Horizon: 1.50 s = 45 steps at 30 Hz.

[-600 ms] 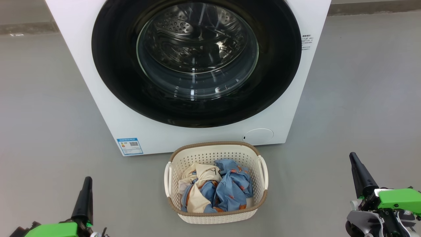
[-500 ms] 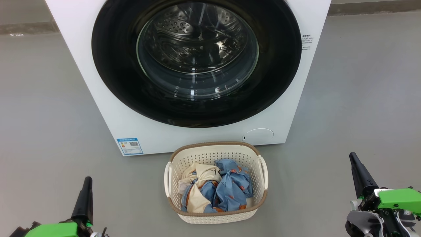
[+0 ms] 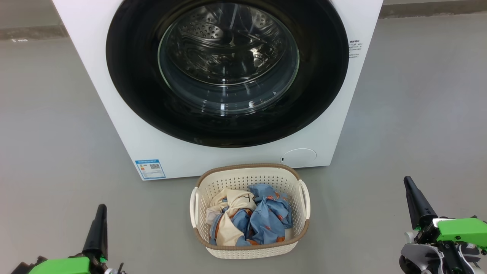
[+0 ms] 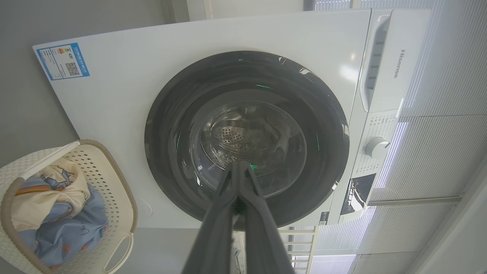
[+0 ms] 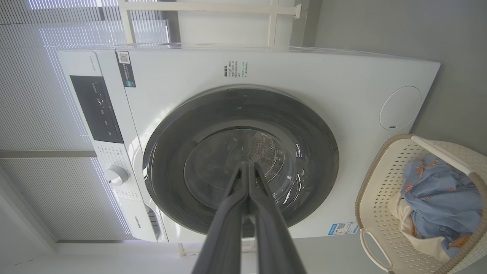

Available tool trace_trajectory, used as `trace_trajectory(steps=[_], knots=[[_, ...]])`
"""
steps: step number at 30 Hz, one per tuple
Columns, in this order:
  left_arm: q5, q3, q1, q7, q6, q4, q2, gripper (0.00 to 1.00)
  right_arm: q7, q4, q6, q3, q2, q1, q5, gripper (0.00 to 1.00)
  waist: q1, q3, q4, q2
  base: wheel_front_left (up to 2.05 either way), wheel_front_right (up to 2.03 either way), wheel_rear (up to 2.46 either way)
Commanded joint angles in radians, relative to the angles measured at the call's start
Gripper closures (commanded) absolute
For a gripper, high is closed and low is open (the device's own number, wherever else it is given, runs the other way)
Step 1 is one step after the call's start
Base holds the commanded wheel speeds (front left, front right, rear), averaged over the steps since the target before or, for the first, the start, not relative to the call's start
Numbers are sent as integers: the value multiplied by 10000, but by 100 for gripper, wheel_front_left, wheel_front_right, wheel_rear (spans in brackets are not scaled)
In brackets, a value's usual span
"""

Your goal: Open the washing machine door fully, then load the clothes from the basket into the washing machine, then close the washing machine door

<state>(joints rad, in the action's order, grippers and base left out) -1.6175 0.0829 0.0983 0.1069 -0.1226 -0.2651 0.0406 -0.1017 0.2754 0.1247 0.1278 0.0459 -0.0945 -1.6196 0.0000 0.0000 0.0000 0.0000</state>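
The white washing machine (image 3: 114, 99) stands ahead with its round black-rimmed door (image 3: 129, 76) shut flat against the front; the steel drum shows through the glass. On the floor before it sits the cream basket (image 3: 249, 251) holding the blue and cream clothes (image 3: 262, 220). My left gripper (image 3: 101, 208) is shut at the lower left, well short of the machine. At the lower right, my right gripper (image 3: 408, 180) is shut too. Both hold nothing. The wrist views show the shut left gripper (image 4: 239, 164) and the shut right gripper (image 5: 247, 164) pointing at the door (image 4: 323, 152) (image 5: 315, 152).
Grey floor (image 3: 418, 114) surrounds the machine on both sides. A blue label (image 3: 150, 169) and a round white cap (image 3: 298, 156) mark the machine's lower front. A control knob (image 4: 376, 147) and dark panel (image 5: 97, 108) sit on its top strip.
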Motion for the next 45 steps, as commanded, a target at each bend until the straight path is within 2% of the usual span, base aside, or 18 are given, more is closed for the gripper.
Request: trace_trajectory(steps=[1, 37, 38, 45], knots=[[100, 322, 179, 70, -76, 139, 102, 100, -71, -240, 60, -191, 93, -213, 67, 100, 0, 0, 0, 0, 0, 0, 0], [101, 324, 179, 71, -76, 138, 100, 100, -82, -239, 60, -177, 83, -214, 78, 100, 0, 0, 0, 0, 0, 0, 0], [0, 2, 0, 2, 0, 0, -4, 0, -40, 2, 0, 11, -8, 0, 2, 0, 0, 0, 0, 0, 0, 0, 0], [25, -64, -83, -134, 10, -166, -76, 0, 36, 249, 2, -54, -120, 82, 22, 0, 12, 6, 4, 0, 0, 0, 0]])
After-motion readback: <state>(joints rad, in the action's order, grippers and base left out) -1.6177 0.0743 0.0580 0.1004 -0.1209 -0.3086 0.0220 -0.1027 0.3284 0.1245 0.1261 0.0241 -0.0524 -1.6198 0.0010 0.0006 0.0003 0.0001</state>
